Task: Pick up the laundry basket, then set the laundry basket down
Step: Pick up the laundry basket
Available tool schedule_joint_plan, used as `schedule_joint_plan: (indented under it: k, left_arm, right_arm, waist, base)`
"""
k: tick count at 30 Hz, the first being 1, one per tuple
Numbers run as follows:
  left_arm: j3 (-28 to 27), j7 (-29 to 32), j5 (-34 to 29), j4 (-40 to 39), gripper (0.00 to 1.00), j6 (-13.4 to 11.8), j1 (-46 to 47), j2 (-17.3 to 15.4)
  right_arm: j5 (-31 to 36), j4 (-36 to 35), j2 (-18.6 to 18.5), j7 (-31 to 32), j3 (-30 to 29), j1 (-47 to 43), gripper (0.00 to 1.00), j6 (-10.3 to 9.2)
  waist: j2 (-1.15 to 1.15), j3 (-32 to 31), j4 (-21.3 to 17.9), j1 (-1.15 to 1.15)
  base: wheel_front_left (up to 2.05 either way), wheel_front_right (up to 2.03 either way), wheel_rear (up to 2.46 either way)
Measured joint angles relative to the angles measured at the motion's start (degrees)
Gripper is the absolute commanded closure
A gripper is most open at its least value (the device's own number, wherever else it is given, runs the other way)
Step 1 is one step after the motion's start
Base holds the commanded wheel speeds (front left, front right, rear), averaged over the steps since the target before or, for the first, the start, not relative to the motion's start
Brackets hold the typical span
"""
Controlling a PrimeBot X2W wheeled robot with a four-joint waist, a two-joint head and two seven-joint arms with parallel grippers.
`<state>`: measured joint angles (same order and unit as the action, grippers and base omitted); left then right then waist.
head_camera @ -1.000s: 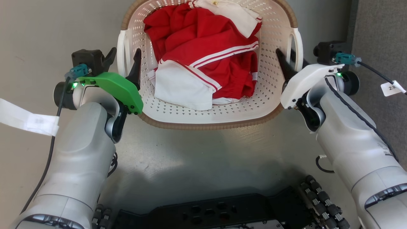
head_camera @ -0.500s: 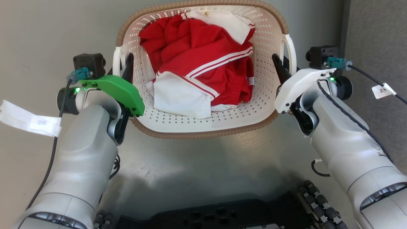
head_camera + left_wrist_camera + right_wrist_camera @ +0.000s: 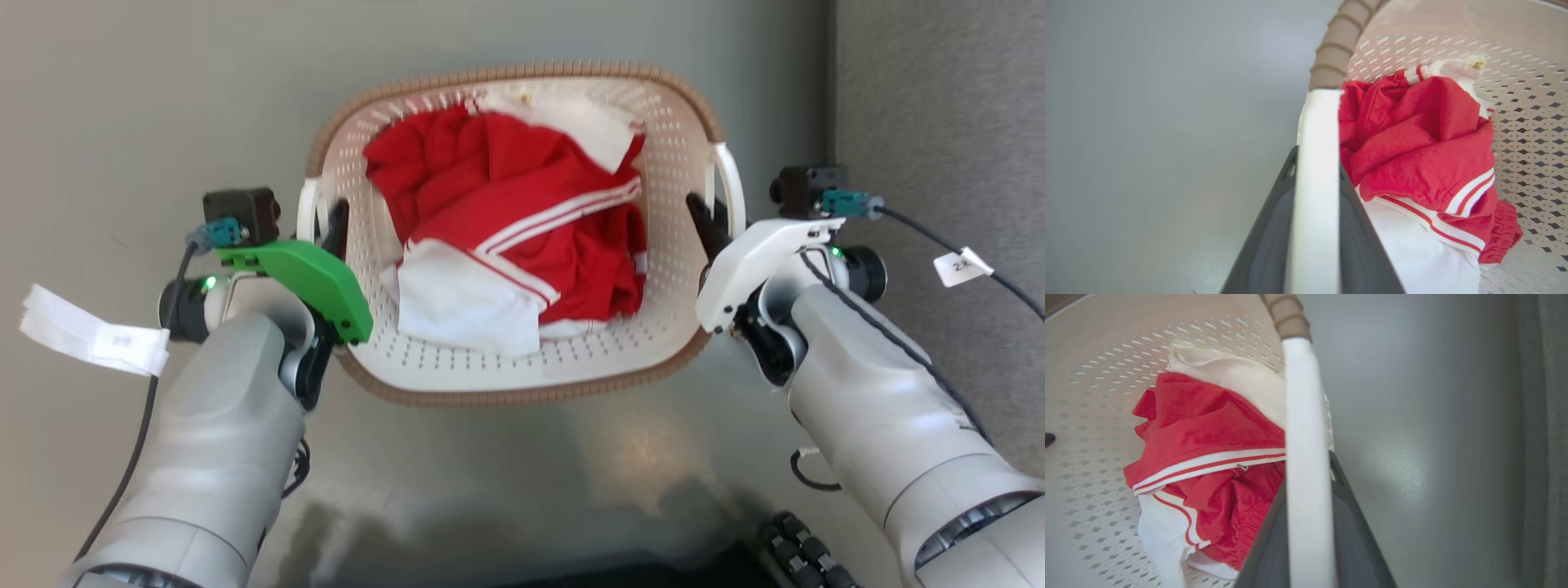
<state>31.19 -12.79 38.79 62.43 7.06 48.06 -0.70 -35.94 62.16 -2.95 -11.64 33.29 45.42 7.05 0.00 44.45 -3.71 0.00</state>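
Observation:
The laundry basket, cream-white and perforated with a brown woven-look rim, sits centred ahead of me over the grey floor. It holds red and white clothes. My left gripper is shut on the basket's left white handle, with a dark finger on each side of the bar. My right gripper is shut on the right white handle the same way. The wrist views show the basket wall and the clothes inside it.
Smooth grey floor surrounds the basket. A darker grey strip runs down the right side. My wheeled base shows at the bottom edge. A white paper tag hangs from the left arm's cable.
Both grippers have closed from open around the handles to shut on them. The whole picture has shifted, so the camera has moved; the basket now appears lower and smaller.

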Motion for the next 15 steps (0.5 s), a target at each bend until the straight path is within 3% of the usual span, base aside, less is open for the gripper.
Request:
schedule_joint_plan:
  k: [15]
  left_arm:
    - [2.60,5.72,4.90,2.08,1.00,0.07,-3.86,0.05]
  right_arm:
    - [-5.82,1.24,0.24,6.83,3.66,-2.83,1.00,0.00]
  waist:
    - [0.00,-11.29,-0.35,0.00]
  base:
    - [0.00,0.00,0.00]
